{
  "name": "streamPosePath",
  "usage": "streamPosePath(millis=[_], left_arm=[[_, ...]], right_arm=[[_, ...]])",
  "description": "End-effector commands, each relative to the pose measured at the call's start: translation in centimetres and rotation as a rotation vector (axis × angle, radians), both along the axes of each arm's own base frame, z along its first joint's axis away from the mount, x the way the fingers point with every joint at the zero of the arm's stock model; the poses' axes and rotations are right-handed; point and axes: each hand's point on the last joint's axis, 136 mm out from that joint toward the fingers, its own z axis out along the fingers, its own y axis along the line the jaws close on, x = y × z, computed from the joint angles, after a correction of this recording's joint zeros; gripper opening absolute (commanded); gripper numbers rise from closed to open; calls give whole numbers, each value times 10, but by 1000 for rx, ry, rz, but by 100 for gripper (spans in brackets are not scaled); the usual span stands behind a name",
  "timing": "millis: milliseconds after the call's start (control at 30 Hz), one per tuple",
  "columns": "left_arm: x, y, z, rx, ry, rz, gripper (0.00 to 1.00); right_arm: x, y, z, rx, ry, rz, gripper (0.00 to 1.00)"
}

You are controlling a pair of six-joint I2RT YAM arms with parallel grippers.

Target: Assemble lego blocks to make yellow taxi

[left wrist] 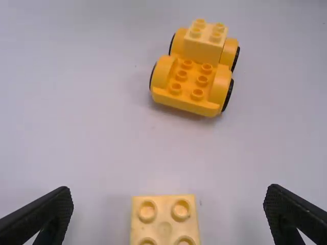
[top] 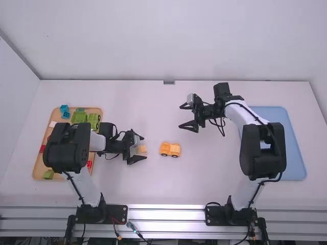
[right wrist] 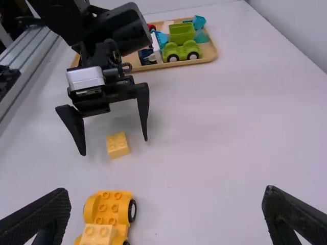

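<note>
Table [top: 204, 186]: white and bare-surfaced, running back to a plain pale wall [top: 163, 41].
Left gripper [top: 144, 148]: holding its fingers well apart, standing over the loose yellow block, touching nothing as far as the views are showing.
Loose yellow block [left wrist: 164, 219]: lying on the table between and below the left gripper's fingers, studs facing up.
Yellow wheeled base [left wrist: 184, 97]: sitting just beyond the left gripper's fingertips, wheels down, carrying a pale yellow block [left wrist: 199, 49] at its end farther from that gripper; the nearer end is leaving its studs open.
Right gripper [top: 180, 116]: hanging farther out, past the base, its fingers also spread and gripping nothing.
Wooden tray [right wrist: 213, 55]: lying behind the left gripper, holding spare pieces, a green wheeled one [right wrist: 181, 52] among them.
Blue tray [top: 294, 143]: lying behind the right gripper, on its wrist side.
Step in hand: the taxi body is apparently being built up, with the loose block looking like the next part to pick.
Next move: likely calling for lowering, closing evenly on the block's sides, then lining its underside up with the base's studs; pressing off-centre could be tipping or rolling the base.
View contrast: the left wrist view is revealing both stud layouts closely; the right wrist view is giving the left gripper side-on, above the block; the high view is setting out both arms.
</note>
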Motion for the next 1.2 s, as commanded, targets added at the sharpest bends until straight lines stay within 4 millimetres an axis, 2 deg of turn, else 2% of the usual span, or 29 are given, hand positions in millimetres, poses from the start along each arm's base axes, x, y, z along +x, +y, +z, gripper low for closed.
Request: streamPosePath(millis=[0, 167, 233, 367, 533, 600, 633, 667, 700, 733, 933, 1067, 1167], left_arm=[[0, -1, -1, -28, 26, -3, 99], [-1, 6, -7, 2, 12, -13, 98], [-3, 10, -8, 3, 1, -14, 94], [-4, 17, -9, -3, -5, 13, 78], [-8, 12, -9, -15, -29, -4, 71], [-10, 9, -10, -14, -38, -12, 65], [-11, 8, -11, -9, -49, -17, 56], [-11, 8, -11, -8, -50, -17, 54], [-11, 8, -11, -8, -57, -18, 40], [-11, 9, -11, -8, -61, -14, 35], [-11, 10, -12, -8, -61, -10, 27], [-4, 7, -1, -50, -105, -18, 16], [8, 4, 24, -117, -159, -36, 14]], right_arm=[[2, -1, 19, 15, -75, 9, 99], [2, -1, 19, 14, -74, 9, 99], [3, -2, 19, 15, -76, 7, 99], [2, -1, 19, 15, -76, 9, 99], [3, -1, 19, 15, -80, 9, 99], [3, -1, 19, 16, -79, 9, 99], [2, -1, 20, 19, -79, 10, 99], [3, -1, 20, 18, -79, 10, 99], [3, -1, 20, 18, -79, 10, 99], [3, -1, 20, 19, -79, 10, 99], [3, 0, 20, 19, -82, 11, 99], [6, 6, 22, 16, -106, 16, 99], [4, 5, 19, -53, -133, 20, 99]])
